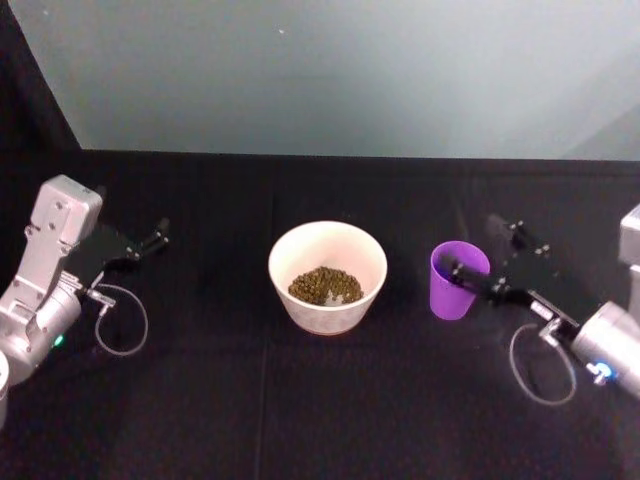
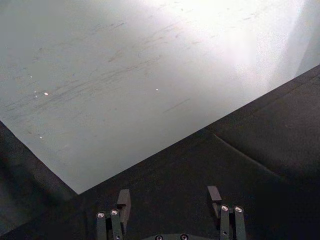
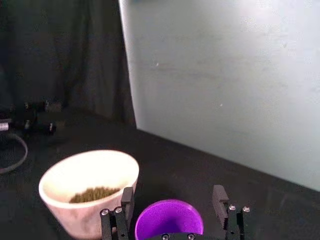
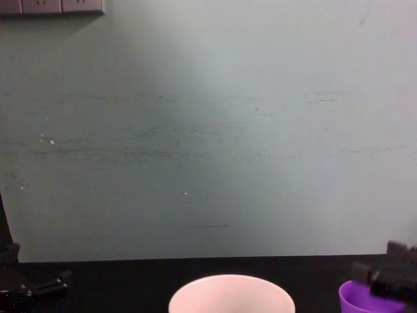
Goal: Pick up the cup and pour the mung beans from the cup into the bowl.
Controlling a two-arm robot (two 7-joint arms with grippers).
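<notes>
On the black worktop (image 1: 320, 420), the right tool (image 1: 468, 266) sits at the right side, reaching in toward the centre with its dark fingers (image 3: 218, 196) spread wide on either side of the cup (image 1: 456, 281). From the right wrist view the two fingers stand apart from the cup's (image 3: 169, 218) sides, so the tool (image 3: 172, 197) brackets it rather than clamps it. The cup is a small bright purple tumbler, smooth and tapered, with no handle, standing upright; what is inside it cannot be made out. Just to its left, in the middle of the worktop, stands the bowl (image 1: 328, 277), wide, round and pale white with a faint pink tint and a smooth rim, much broader than the cup. A heap of green-brown mung beans (image 1: 324, 286) lies in its bottom. The two vessels stand near each other without touching. Off at the left side, well apart from both, the left tool (image 1: 150, 240) rests idle with its fingers (image 2: 123, 199) held wide on nothing. Beyond the worktop's far edge rises a plain pale grey-green wall (image 1: 330, 70).
</notes>
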